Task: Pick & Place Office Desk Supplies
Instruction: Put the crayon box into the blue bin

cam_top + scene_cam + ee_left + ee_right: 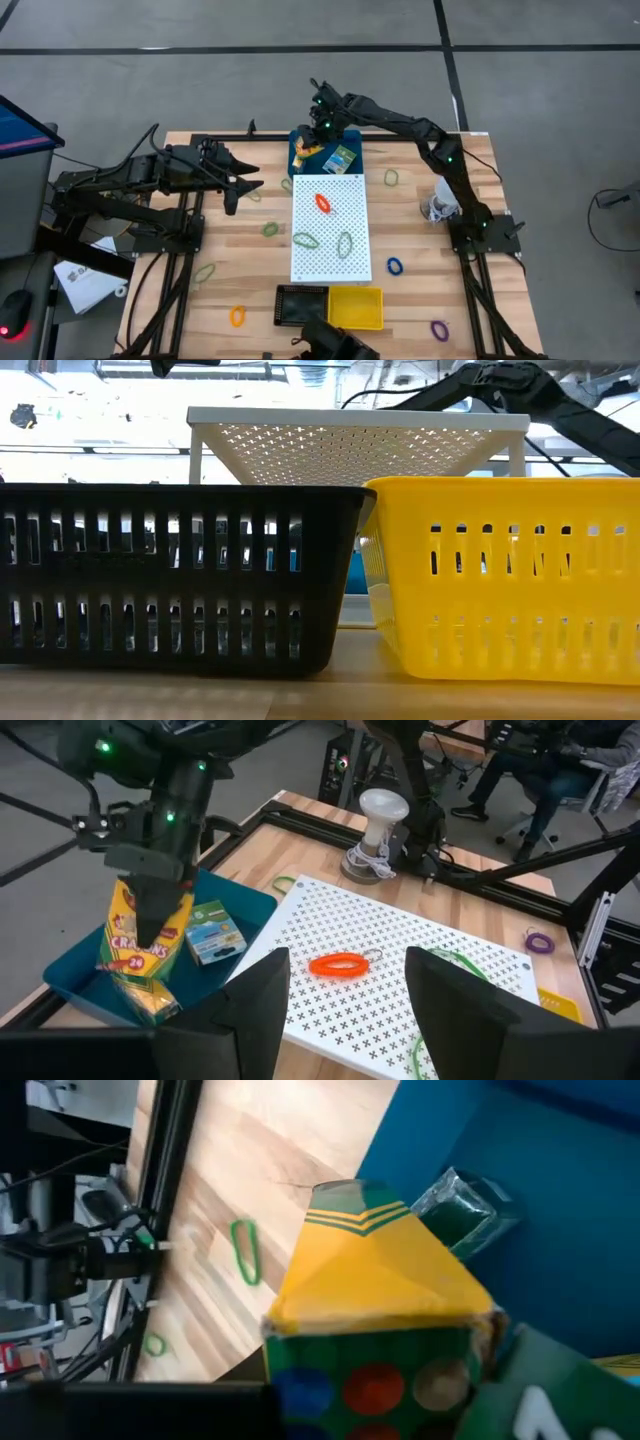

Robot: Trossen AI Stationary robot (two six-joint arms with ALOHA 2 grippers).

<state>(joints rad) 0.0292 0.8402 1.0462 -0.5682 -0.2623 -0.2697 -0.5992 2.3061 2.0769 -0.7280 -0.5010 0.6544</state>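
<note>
The left tool is held over the left side of the bench, near the far edge, and its fingers are spread open with nothing between them. It waits there, just beside the left edge of the white board. Rubber bands are scattered around: an orange one near the front left corner, green ones on the bare wood, and a red one with more green ones on the white board. A blue band and a purple band lie toward the right front corner.

At the far edge, in the middle, a blue tray is seen. A yellow crayon box is stood up in it, and it is gripped near its top by the right tool. A small green packet lies in the tray, just beside the box. At the front edge, a black basket and a yellow basket are set side by side.

The step in hand looks like the setting down of the crayon box in the tray. To do it well, the box should be lowered gently into the tray and let go, so that the green packet is not knocked. The grip should be kept firm but gentle, since a cardboard box can be squashed. The box should be kept over the tray, so no band is swept off.
</note>
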